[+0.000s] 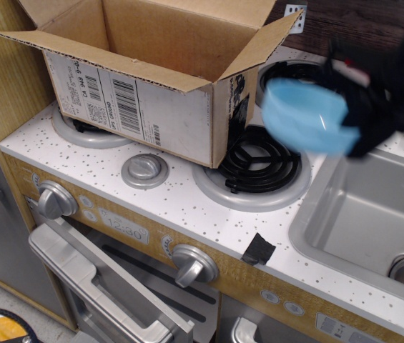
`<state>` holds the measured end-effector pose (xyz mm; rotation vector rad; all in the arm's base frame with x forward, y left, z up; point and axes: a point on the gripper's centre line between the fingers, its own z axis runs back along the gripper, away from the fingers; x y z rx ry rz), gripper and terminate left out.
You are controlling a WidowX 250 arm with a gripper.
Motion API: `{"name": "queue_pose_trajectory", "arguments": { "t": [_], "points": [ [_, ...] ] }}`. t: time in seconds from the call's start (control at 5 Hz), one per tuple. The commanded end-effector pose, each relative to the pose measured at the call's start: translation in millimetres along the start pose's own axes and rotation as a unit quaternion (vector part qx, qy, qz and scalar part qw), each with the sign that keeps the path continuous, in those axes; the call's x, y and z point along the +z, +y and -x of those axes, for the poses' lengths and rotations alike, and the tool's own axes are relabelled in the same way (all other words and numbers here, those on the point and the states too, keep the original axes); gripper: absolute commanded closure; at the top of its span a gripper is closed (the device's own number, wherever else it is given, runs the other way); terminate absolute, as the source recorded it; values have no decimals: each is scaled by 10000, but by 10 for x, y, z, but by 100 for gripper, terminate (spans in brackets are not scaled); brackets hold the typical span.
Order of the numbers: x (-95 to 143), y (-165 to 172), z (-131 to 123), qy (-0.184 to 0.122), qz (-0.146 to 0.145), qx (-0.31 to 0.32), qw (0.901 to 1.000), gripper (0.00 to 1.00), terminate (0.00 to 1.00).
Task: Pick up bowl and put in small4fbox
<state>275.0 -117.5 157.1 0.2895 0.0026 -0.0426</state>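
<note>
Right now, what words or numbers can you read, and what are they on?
"12:30": clock panel on the stove front.
Box label: barcodes and small print, too small to read.
Black print on the box's end: unreadable.
Nothing written on the blue bowl.

bowl (304, 116) right of small4fbox (151, 71)

Bowl (303, 116) in my grip: plain light blue. My gripper (362, 121): black, blurred. Box (151, 71) at 10 o'clock: brown cardboard, white label with black barcodes. Counter (101, 161): white with dark speckles. Burner coil (259, 161): black on silver ring. Sink (362, 214): grey.
</note>
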Motion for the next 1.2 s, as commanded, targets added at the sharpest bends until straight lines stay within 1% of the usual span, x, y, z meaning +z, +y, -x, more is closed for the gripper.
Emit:
{"name": "queue_pose_trajectory", "arguments": {
  "t": [0.0, 0.2, 0.4, 0.8, 1.0],
  "points": [
    [540, 793, -156, -7, -229, -772, 9968, 100, 0],
    [522, 1140, -274, -93, -465, -1356, 9896, 100, 0],
    [368, 1410, -412, -437, -315, -1775, 9826, 0, 0],
    [368, 1410, -412, -437, -315, -1775, 9826, 0, 0],
    [368, 1410, -412, -437, -315, -1775, 9826, 0, 100]
  ]
}}
